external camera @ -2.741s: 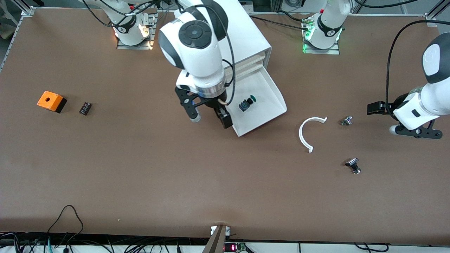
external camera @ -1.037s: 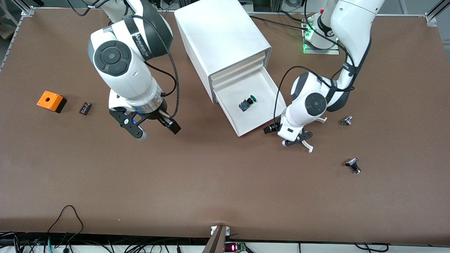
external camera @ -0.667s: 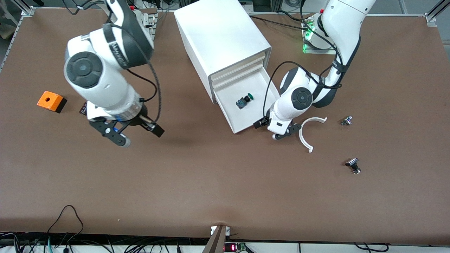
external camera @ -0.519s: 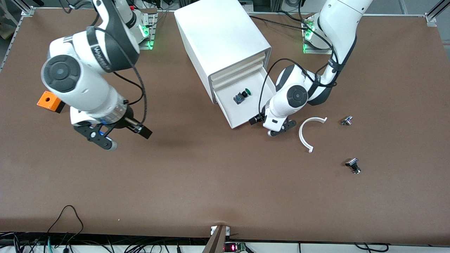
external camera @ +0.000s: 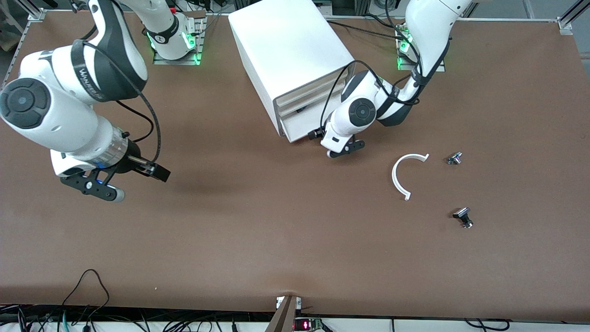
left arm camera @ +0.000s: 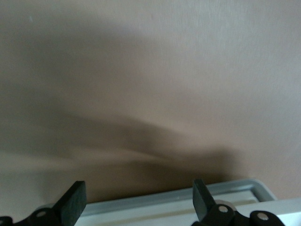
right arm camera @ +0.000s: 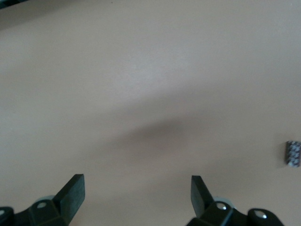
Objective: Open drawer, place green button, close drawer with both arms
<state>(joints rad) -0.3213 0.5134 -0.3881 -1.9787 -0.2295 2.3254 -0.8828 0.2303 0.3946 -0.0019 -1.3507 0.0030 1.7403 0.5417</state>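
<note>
The left arm's black two-finger gripper (external camera: 339, 150) is pressing at the front of the long, shallow white plastic bottom drawer (external camera: 302, 131) of the big white boxy cabinet (external camera: 290, 55), fingers spread wide and holding nothing. A square, steady push should be seating it flush; it is looking almost closed. The green-capped button is hidden, presumably inside. The right arm's black gripper (external camera: 117, 182) is moving away to the left over bare brown table (external camera: 276, 240), spread wide and empty.
</note>
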